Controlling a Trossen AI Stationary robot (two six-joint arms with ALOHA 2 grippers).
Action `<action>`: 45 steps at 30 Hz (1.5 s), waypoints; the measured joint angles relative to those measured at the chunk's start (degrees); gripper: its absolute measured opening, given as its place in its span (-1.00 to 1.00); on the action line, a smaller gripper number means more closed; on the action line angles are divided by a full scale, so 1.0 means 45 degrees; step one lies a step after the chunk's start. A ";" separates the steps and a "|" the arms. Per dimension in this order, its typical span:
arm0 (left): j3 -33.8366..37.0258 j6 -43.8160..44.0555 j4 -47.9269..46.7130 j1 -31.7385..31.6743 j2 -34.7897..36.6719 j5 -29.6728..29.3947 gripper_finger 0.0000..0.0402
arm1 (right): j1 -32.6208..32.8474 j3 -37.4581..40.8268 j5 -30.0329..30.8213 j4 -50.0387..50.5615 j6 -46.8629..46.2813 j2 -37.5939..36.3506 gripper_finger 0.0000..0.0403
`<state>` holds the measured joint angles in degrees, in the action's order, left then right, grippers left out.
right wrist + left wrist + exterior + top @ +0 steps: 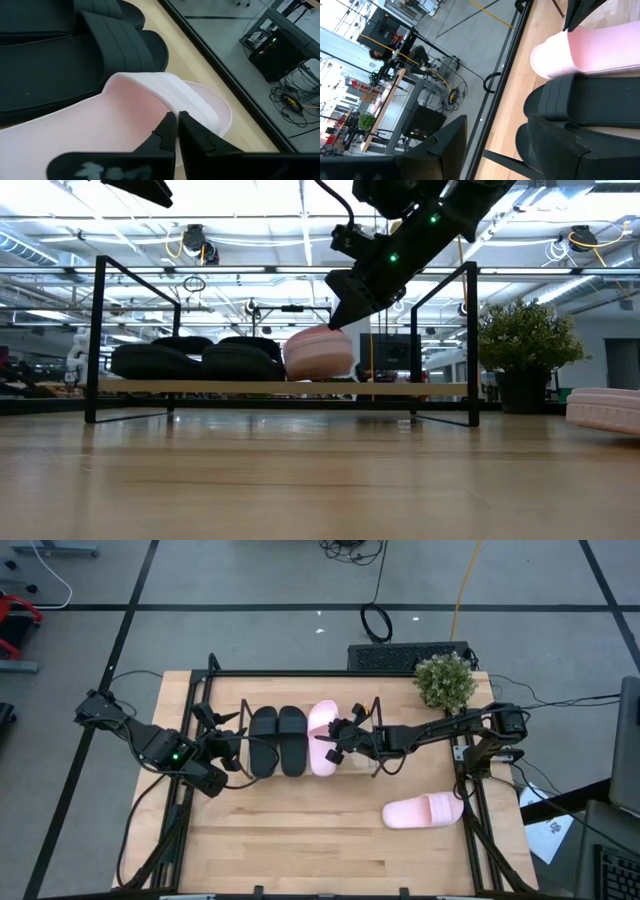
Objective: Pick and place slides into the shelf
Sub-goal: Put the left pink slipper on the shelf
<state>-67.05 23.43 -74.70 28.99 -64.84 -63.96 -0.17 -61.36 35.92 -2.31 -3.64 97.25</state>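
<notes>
Right gripper (338, 743) parked over the pink slide (322, 737) on the shelf (400, 762), fingers pressed together and touching its strap, probably nudging it square beside the two black slides (278, 739). Left gripper (222, 748) waiting at the shelf's left end, fingers apart, nothing held. Second pink slide (424, 810) lying out on the table (300, 850), well apart, so three shelved and one to go.
</notes>
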 joint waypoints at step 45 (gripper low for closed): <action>0.0000 -0.0177 0.0322 -0.0010 0.0000 0.0005 0.08 | -0.0164 0.0000 -0.0715 0.0078 0.0437 -0.0010 -1.00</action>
<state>-67.05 22.63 -73.25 28.95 -64.84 -63.94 -0.91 -61.36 32.71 -1.96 -1.67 97.21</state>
